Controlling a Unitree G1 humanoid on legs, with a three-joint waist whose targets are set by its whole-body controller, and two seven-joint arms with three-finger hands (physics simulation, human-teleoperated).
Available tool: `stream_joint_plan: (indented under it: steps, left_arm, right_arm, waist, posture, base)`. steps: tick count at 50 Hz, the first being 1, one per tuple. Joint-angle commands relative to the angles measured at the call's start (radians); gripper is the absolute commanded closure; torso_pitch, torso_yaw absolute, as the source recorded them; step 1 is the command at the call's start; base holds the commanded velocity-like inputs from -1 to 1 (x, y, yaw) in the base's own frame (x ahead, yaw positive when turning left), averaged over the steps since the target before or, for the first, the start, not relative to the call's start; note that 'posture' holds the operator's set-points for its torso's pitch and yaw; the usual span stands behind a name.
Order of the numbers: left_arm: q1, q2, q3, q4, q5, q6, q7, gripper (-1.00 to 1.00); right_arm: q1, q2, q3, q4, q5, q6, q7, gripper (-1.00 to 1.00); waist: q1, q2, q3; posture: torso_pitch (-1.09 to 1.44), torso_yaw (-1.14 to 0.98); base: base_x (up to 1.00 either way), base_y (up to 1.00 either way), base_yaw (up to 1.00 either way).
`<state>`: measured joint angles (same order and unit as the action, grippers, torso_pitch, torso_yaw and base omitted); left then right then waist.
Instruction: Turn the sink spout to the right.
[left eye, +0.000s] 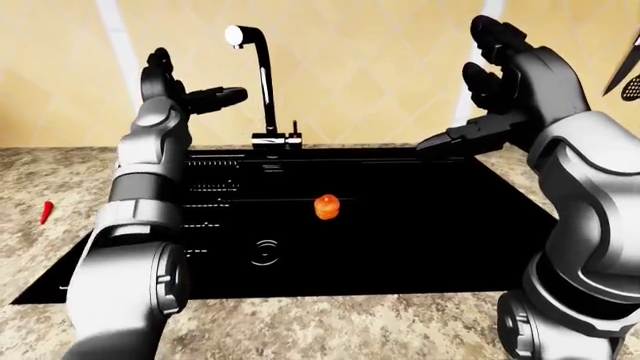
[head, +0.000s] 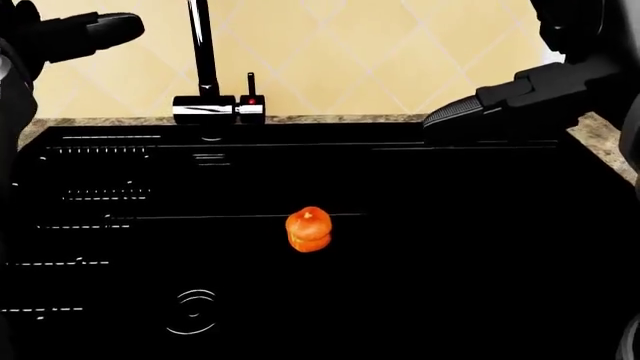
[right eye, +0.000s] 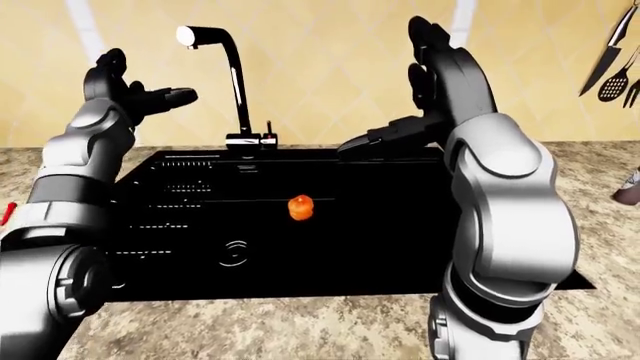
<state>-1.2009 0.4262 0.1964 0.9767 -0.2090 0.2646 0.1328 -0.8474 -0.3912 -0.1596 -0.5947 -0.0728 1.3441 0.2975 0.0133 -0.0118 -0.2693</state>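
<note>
While both arms are raised over the black rectangular sink basin (left eye: 420, 247), neither hand grips anything — the left hand (left eye: 185, 94) has its fingers spread, just left of the tall black gooseneck spout (left eye: 262, 79) and not touching it. The right hand (left eye: 505, 82) is splayed wide too, well off to the right. That spout stands at the sink's top edge, outlet curling left in the eye views (small black lever (head: 250, 86) beside its base). A little orange rounded object (head: 308, 229) sits in the basin.
</note>
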Motion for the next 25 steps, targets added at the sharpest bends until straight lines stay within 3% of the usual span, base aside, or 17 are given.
stream_joint_plan:
  steps: [1,8,25]
  left_arm:
    - [-0.072,0.01,-0.001,0.013,0.007,-0.059,0.004,-1.0]
    - [-0.139,-0.014,-0.017,0.137,0.04,-0.107,0.018,-1.0]
    - [-0.227,-0.033,-0.019,0.159,0.06,-0.054,0.02,-1.0]
  right_arm:
    - [-0.032,-0.007,-0.008,-0.006,-0.008,-0.032,-0.006,-1.0]
    - [-0.019,0.0,-0.009,0.003,-0.011,-0.05,-0.005,-1.0]
    - [-0.022,0.004,-0.006,0.003,-0.01,-0.05,-0.008,-1.0]
  waist:
    - [-0.001,0.003,-0.014]
    - [0.0,0.001,-0.015]
    - [-0.005,0.0,-0.011]
  posture:
    - [-0.4,0.0]
    - [-0.4,0.0]
    - [-0.4,0.0]
  base:
    - [0.0,0.0,0.0]
    - [0.0,0.0,0.0]
    - [0.0,0.0,0.0]
